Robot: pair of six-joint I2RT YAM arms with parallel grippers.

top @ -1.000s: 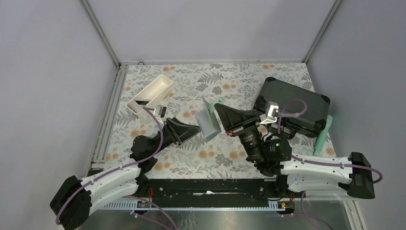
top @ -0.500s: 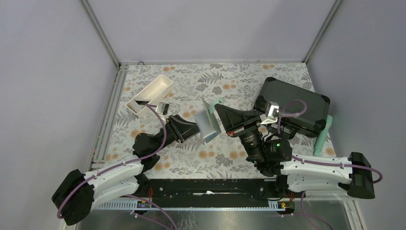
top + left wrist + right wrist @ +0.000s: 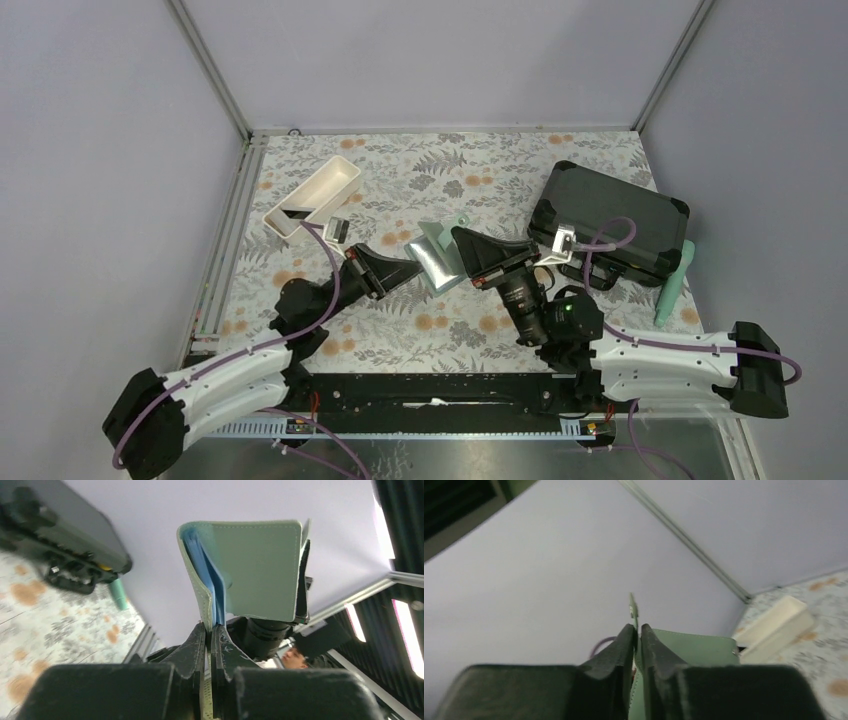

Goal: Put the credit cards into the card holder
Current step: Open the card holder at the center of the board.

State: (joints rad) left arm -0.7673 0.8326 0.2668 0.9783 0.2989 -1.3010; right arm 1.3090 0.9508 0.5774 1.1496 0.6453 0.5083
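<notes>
Tray [image 3: 315, 198], white and oblong, lies at about 10 o'clock on the floral surface [image 3: 400, 330], angled with one end toward the far edge. Just to its 5 o'clock the left gripper [image 3: 408, 266] reaches toward the middle, its jaws pressed together on the near-left edge of the card holder [image 3: 437, 255]. In the left wrist view they pinch the rim of one sage-green cover, and the holder [image 3: 255, 570] stands open like a book above them with pale blue pockets showing in the fold. The holder is above the centre of the surface, held between the two arms and tilted. It does not touch the surface. At its 2 o'clock corner the right gripper [image 3: 459, 236] meets it, and the right wrist view shows those jaws closed on a thin green flap of the holder [image 3: 694, 645]. Farther right, at about 2 o'clock, a black hard case [image 3: 610, 220] lies shut. A mint-green object [image 3: 672, 285] lies just beside its right end, at 3 o'clock.
</notes>
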